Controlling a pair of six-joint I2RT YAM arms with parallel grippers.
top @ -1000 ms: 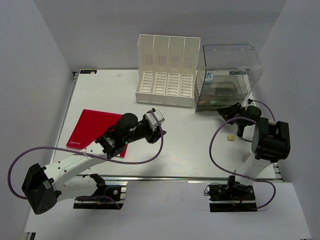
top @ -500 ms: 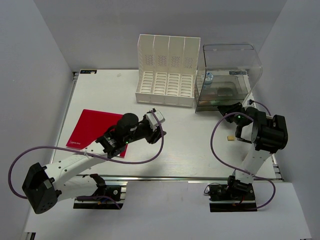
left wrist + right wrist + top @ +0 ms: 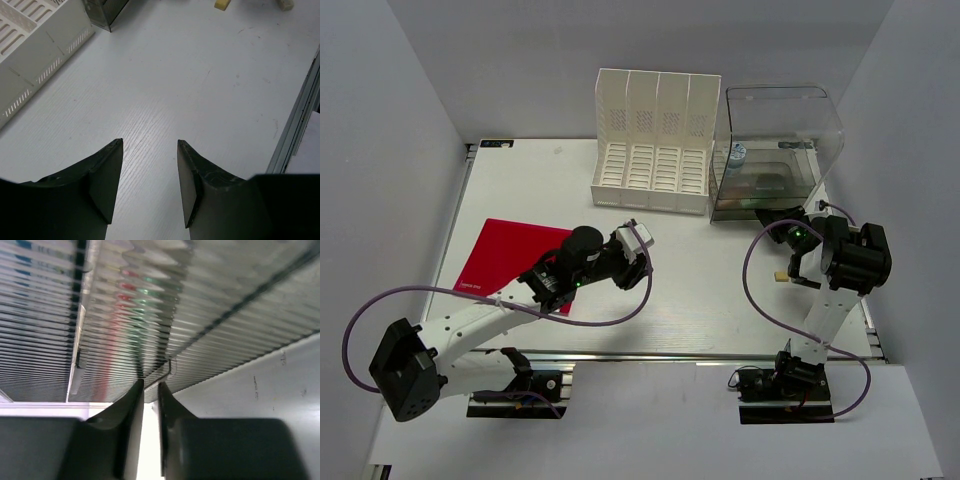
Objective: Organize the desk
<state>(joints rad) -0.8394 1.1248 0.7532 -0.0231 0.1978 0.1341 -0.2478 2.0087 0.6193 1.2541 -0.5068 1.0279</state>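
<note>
So the left arm (image 3: 480, 318) is stretched out long and low, running diagonally toward the middle, and the left claw (image 3: 150, 145) at its end is spread fairly wide with nothing between its fingers (image 3: 105, 185). The right arm (image 3: 830, 300) stands much more upright, folded at the elbow, wrist reaching forward. The right claw (image 3: 151, 387) is nearly pinched together with just a thin slit left. Honestly can't tell if it's gripping anything.
</note>
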